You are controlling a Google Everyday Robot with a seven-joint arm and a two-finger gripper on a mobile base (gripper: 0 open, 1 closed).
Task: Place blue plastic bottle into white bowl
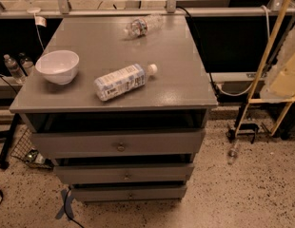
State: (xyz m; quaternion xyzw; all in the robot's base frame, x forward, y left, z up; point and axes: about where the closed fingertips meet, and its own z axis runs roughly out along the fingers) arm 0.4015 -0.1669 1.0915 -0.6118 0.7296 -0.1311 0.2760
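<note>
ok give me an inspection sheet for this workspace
surface: grey cabinet top, drawers below
job's things: blue plastic bottle lying on its side mid-top, cap pointing right; white bowl upright at the left, apart from it, nothing inside
clutter: clear bottle lying near the back edge
gripper: not in view
cables: black cable running down past the right rear corner; white cable at left rear
surroundings: speckled floor, small floor bottle, pale frame at right

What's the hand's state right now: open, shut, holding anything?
Hand: not in view, so open or shut cannot be told. It is not holding the blue plastic bottle, which lies on its side on the cabinet top, right of the white bowl.
</note>
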